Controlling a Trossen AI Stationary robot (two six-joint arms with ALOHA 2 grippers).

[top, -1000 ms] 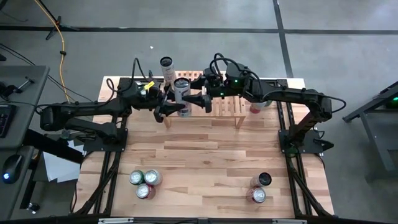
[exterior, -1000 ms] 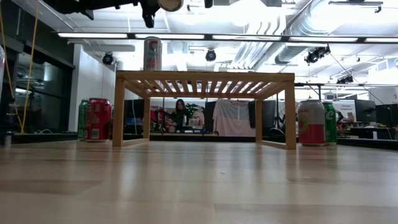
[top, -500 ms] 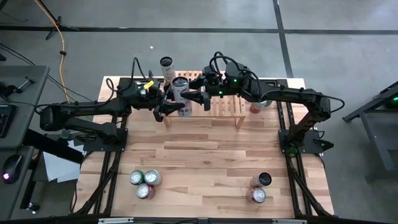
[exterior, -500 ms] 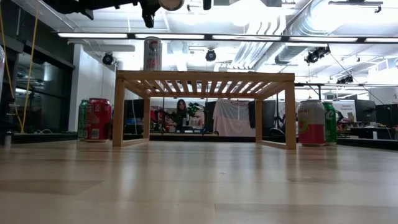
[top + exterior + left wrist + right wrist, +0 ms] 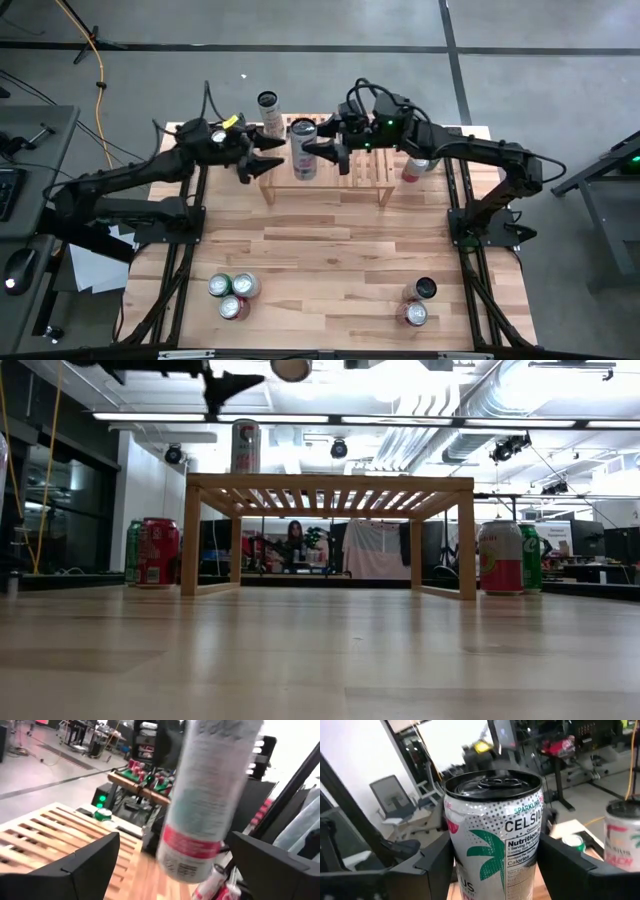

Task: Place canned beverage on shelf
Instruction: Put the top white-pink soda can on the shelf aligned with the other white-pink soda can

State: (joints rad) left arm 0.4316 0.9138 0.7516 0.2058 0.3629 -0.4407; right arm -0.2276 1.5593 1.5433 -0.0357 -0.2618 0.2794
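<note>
A silver canned beverage point(image 5: 304, 150) with a green leaf and a red base hangs upright above the left end of the light-wood shelf point(image 5: 360, 178). My right gripper point(image 5: 314, 152) is shut on it from the right. My left gripper point(image 5: 264, 155) stands open just to the can's left, touching nothing; in its wrist view the can point(image 5: 205, 805) shows ahead of the spread fingers. A second can point(image 5: 268, 104) stands on its base at the shelf's far left corner point(image 5: 245, 447). My right gripper pinches the can's side wall point(image 5: 456, 851) between its two fingers, one on each side, below the rim. The fingers come level from the table's right. The can stands upright in the hold, lifted clear above the shelf.
Two cans stand on the table right of the shelf. Three cans point(image 5: 232, 294) stand near the front left and two point(image 5: 418, 302) near the front right. Bare wood lies between the shelf and these groups.
My left gripper has opened, let go of the can and drawn back toward the table's left edge. The can stays upright in my right gripper, which has carried it a little to the right.
</note>
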